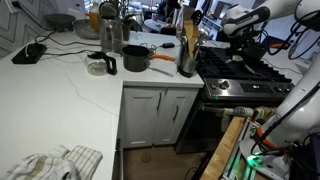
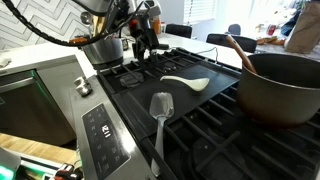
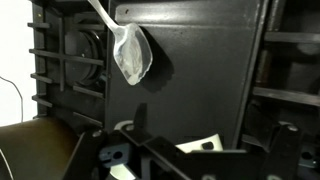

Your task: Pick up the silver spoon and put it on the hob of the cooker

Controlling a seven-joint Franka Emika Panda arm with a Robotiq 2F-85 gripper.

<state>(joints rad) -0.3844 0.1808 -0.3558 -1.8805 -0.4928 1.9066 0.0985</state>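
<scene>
The silver spoon (image 2: 160, 106) lies flat on the black centre panel of the hob (image 2: 215, 125), handle toward the front edge. In the wrist view it (image 3: 131, 53) lies ahead of me between the grates of the hob (image 3: 200, 60). My gripper (image 2: 144, 47) hangs above the far end of the hob, open and empty, apart from the silver spoon; its fingers frame the bottom of the wrist view (image 3: 212, 128). A white spoon (image 2: 186, 83) lies between the gripper and the silver spoon, and shows just under the fingers (image 3: 198, 146). In an exterior view the arm (image 1: 240, 22) reaches over the hob (image 1: 240, 68).
A large dark pot (image 2: 282, 88) with a wooden spoon (image 2: 236, 46) stands on one side of the hob. A steel pot (image 2: 101, 48) stands at the far side. The white worktop (image 1: 70, 90) carries a black pot (image 1: 135, 59), bottles and utensils. A cloth (image 1: 55, 163) lies near its front.
</scene>
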